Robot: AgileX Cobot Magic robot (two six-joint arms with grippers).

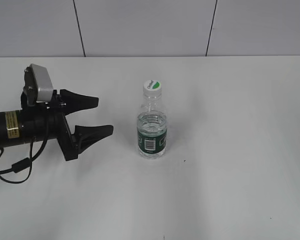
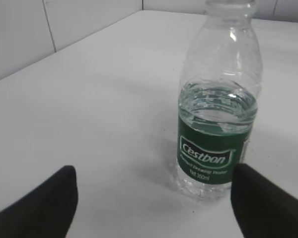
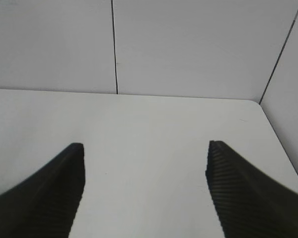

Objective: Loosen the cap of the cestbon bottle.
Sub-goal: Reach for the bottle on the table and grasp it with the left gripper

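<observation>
The cestbon bottle [image 1: 152,127] stands upright in the middle of the white table [image 1: 230,165], clear, part full of water, with a dark green label. Its white and green cap [image 1: 152,86] sits on the neck. My left gripper [image 1: 105,116] is open and empty, lying low to the left of the bottle, a short gap away, jaws pointing at it. In the left wrist view the bottle [image 2: 218,104] stands just ahead of the open jaws [image 2: 154,188], nearer the right finger; the cap is cut off at the top. My right gripper [image 3: 145,163] is open and empty over bare table; it is out of the exterior view.
A white panelled wall [image 1: 150,25] runs along the table's far edge. The right wrist view shows the table's far right corner [image 3: 253,104] against the wall. A black cable [image 1: 15,167] loops below the left arm.
</observation>
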